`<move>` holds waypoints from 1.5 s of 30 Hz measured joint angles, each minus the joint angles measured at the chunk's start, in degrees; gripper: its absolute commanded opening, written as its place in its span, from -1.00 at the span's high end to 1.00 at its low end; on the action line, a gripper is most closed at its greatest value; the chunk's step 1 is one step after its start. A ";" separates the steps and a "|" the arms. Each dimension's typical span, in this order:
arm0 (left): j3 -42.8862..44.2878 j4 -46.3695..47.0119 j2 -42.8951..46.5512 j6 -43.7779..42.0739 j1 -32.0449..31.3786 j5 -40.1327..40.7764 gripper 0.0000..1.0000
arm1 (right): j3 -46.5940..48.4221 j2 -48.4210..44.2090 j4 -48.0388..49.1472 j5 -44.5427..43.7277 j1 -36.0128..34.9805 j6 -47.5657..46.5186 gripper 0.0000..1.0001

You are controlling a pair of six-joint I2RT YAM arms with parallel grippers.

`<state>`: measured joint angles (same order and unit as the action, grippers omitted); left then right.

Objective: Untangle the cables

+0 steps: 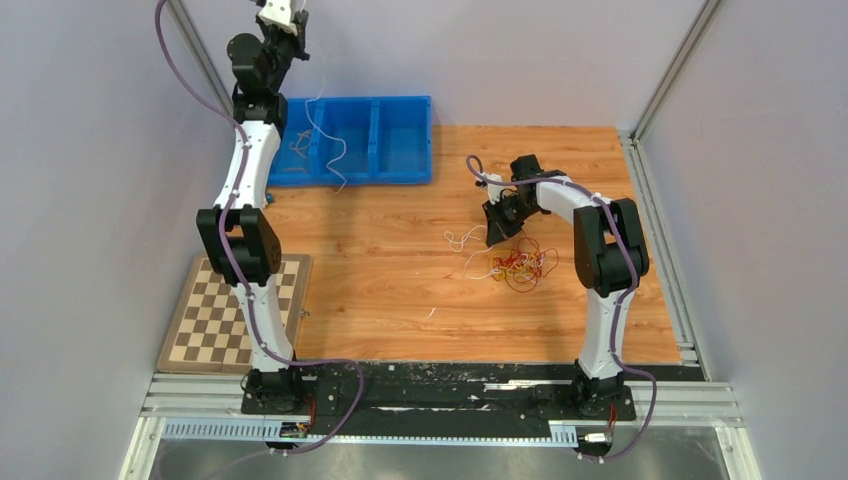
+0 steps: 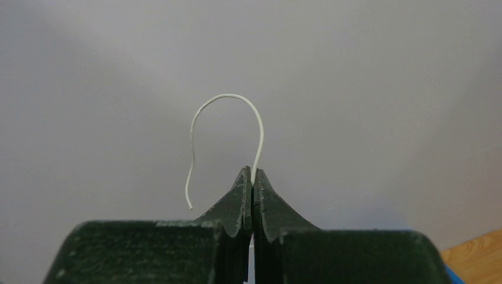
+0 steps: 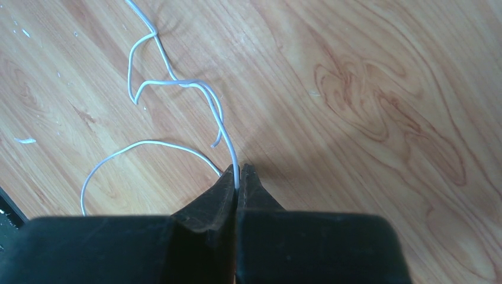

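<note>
Action upper left: left gripper [image 2: 249, 173] pinched tight on a white cable [image 2: 228, 95] curling over the blue bin [image 1: 405, 178], tan strands [image 1: 300, 146] in its left compartment. Right of centre, right gripper [image 3: 238, 174] clamps a second white cable [image 3: 177, 83] low on the table [image 1: 380, 300], red-yellow tangle [image 1: 522, 266] just beside it.

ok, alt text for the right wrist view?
The right tool is shut on a thin white cable, pinched between its dark tips. The cable curls away loosely across the wooden table, and a white loop arcs off to the left.
</note>
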<state>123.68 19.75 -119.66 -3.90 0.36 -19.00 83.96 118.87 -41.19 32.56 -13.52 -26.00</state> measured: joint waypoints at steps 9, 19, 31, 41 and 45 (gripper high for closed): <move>0.35 -2.19 -1.77 -0.94 0.00 0.17 1.00 | 0.13 0.09 -0.15 0.15 0.11 0.02 1.00; 13.70 -2.45 -6.47 -1.99 0.00 2.45 1.00 | 0.44 0.31 -0.59 0.33 0.13 0.02 1.00; 6.56 0.22 -6.75 -2.21 0.00 2.95 0.62 | 0.48 0.33 -1.09 0.35 0.11 0.00 1.00; -10.08 -12.85 -5.53 1.49 0.04 -3.41 -0.65 | 0.48 0.33 -1.40 0.52 0.20 -0.04 1.00; -11.19 -18.64 -1.53 2.34 0.44 -4.61 -0.88 | 0.48 0.31 -1.75 1.05 0.35 -0.42 1.00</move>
<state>112.49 1.10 -121.19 -1.56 0.80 -23.62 84.44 119.17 -42.94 33.61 -13.17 -26.41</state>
